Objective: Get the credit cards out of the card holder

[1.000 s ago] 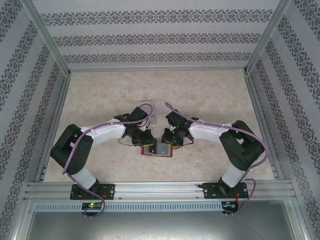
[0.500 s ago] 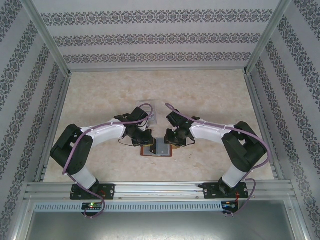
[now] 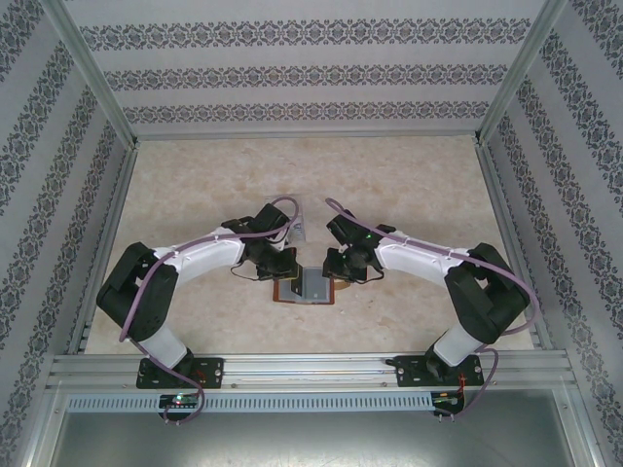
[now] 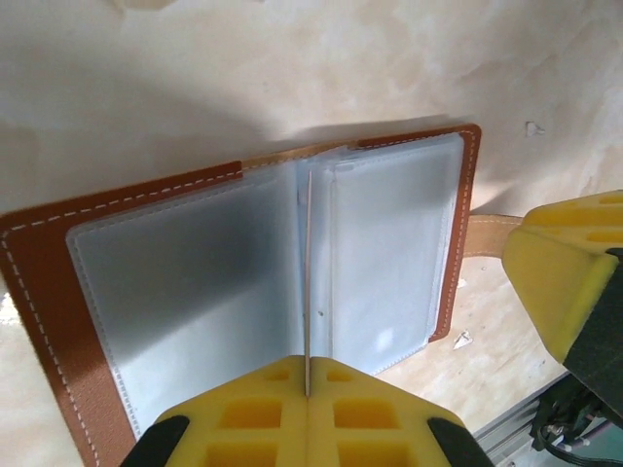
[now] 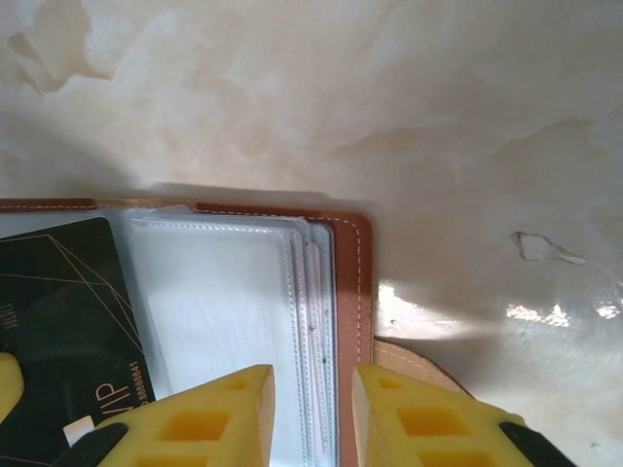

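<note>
The card holder, brown leather with pale slotted sleeves, lies open on the table between both arms. My left gripper is shut on a thin credit card that stands edge-on over the holder's fold. From the right wrist the same card shows a dark face with gold lines and "VIP" print. My right gripper is open just above the stacked sleeve edges by the holder's right border, gripping nothing. In the top view the holder sits under both grippers.
The holder's strap tab sticks out to the right on the marble-look table. A clear plastic tray stands just behind the left wrist. Patterned walls and aluminium rails enclose the table.
My left jaws have closed fully on the card. My right jaws have opened a little. Both wrists have risen slightly over the holder.
</note>
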### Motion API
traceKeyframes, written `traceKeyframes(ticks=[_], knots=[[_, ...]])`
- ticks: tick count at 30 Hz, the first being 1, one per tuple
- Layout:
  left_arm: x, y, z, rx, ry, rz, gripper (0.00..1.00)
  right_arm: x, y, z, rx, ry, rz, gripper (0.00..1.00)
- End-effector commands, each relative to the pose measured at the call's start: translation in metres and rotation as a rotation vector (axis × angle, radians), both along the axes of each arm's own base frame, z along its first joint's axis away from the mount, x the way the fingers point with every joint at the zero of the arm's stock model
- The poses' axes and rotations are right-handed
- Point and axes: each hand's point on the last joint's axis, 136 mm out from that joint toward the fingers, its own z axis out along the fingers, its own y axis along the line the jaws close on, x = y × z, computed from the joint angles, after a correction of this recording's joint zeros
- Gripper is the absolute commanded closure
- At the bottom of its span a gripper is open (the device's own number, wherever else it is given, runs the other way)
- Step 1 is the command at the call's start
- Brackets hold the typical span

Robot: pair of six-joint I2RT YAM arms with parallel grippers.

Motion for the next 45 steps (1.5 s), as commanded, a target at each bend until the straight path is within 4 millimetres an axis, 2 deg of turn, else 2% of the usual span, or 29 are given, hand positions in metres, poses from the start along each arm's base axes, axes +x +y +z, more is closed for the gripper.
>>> traceKeyframes(ticks=[1, 10, 19, 26, 32, 38, 45], knots=[[-0.007, 0.009, 0.016, 0.064, -0.039, -0.109, 0.98, 0.005, -0.004, 0.014, -0.012, -0.039, 0.007, 0.72], [-0.017, 0.016, 0.04, 0.118, -0.124, -0.479, 1.0, 0.007, -0.011, 0.021, -0.012, -0.049, 0.005, 0.72], [-0.015, 0.032, 0.045, 0.199, -0.286, -0.841, 1.0, 0.005, -0.022, 0.025, -0.024, -0.056, -0.003, 0.72], [-0.009, 0.043, 0.045, 0.265, -0.346, -0.994, 1.0, 0.005, -0.035, 0.025, -0.017, -0.064, -0.033, 0.72], [0.006, 0.045, 0.054, 0.316, -0.427, -1.096, 1.0, 0.007, -0.045, 0.027, -0.009, -0.069, -0.041, 0.72], [0.035, 0.04, 0.067, 0.336, -0.526, -1.145, 1.0, 0.009, -0.051, 0.03, 0.004, -0.071, -0.044, 0.73], [0.061, 0.039, 0.072, 0.382, -0.545, -1.234, 1.0, 0.013, -0.056, 0.031, 0.016, -0.072, -0.049, 0.73]])
